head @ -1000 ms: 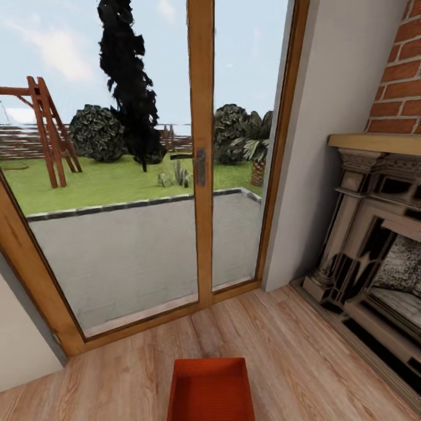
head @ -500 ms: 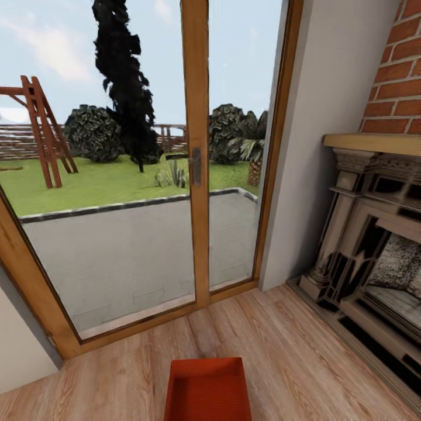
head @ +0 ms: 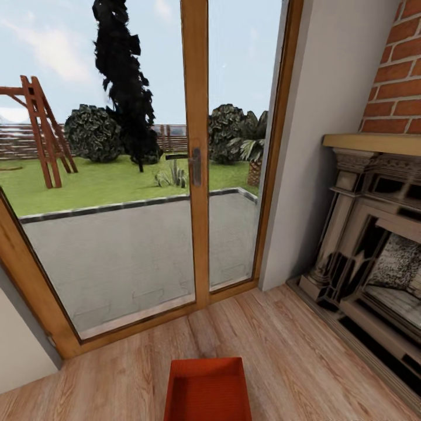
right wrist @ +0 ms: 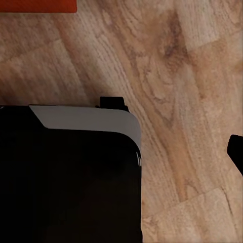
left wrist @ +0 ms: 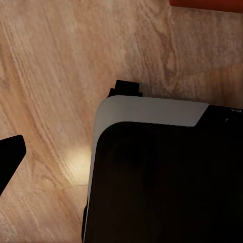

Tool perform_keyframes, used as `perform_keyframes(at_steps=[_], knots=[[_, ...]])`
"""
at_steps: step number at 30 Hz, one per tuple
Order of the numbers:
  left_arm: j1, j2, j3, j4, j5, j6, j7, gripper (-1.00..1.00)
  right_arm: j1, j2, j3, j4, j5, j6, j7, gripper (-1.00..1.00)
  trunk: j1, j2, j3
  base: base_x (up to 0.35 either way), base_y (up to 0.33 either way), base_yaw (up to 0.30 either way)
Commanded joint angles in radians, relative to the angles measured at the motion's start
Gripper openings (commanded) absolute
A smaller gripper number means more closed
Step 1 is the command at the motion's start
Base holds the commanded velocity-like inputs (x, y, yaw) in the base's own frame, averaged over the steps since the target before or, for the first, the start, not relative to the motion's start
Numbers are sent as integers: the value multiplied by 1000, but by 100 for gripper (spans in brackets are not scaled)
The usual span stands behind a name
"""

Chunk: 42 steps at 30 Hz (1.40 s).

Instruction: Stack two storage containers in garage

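Observation:
One orange-red storage container (head: 207, 390) lies open-topped on the light wood planks of the living room, low and centred in the head view, just in front of me. An edge of it shows as an orange strip (left wrist: 205, 3) in the left wrist view and as another strip (right wrist: 38, 5) in the right wrist view. A black fingertip (left wrist: 11, 154) of my left gripper stands far out at the picture's edge over bare planks, holding nothing. A black fingertip (right wrist: 236, 151) of my right gripper does the same. The garage is out of view.
A wood-framed glass door (head: 196, 169) stands ahead, with a patio and lawn behind it. A brick fireplace (head: 374, 257) with a stone surround fills the right side. My black and white base (left wrist: 162, 172) sits over the planks, and it shows again as a dark block (right wrist: 71, 172).
The head camera swung slightly, so the whole scene slid a little left between one second and half a second ago. Since then nothing has moved, and the container keeps its place on the planks.

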Motion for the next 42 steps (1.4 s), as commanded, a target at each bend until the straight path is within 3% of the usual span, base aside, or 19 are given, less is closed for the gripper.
perform_keyframes(at_steps=[1, 30, 42], knots=[[0, 0, 5, -1, 8, 4, 1, 100, -1, 1, 9, 2, -8, -4, -1, 100, 0, -1, -1, 0, 0, 0], [0, 0, 5, -1, 8, 4, 1, 100, -1, 5, 14, 2, -2, 3, -1, 100, 0, -1, -1, 0, 0, 0], [0, -1, 3, -1, 8, 4, 1, 100, -1, 1, 13, 2, -3, 3, 1, 100, 0, -1, -17, 0, 0, 0]])
